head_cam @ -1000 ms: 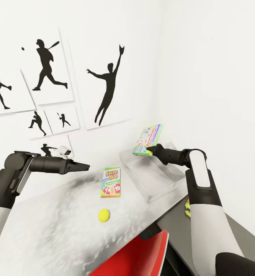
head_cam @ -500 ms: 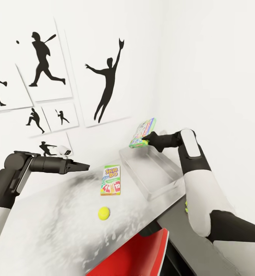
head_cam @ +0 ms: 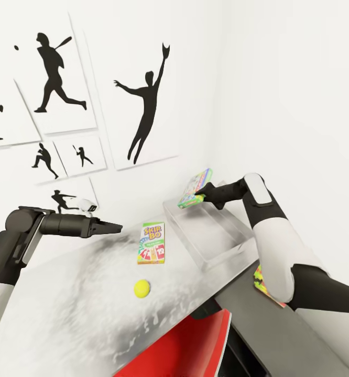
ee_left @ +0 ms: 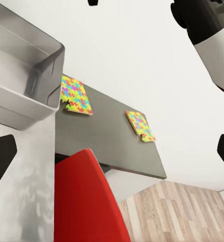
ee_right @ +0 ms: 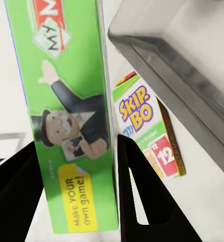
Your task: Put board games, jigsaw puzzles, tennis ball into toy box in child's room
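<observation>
White-shelled arms, black joints, tapered black pincer (head_cam: 115,227) fingers.

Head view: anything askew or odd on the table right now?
Nothing spilled or damaged. The green board game is tilted on edge in the right gripper, above the toy box's far end. The Skip-Bo box and tennis ball lie on the table.

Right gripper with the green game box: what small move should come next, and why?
Probably lower it a little and open. The right gripper holds the green game box on edge over the far end of the toy box, and the tray under it looks bare. The Skip-Bo box and the tennis ball wait on the table.
</observation>
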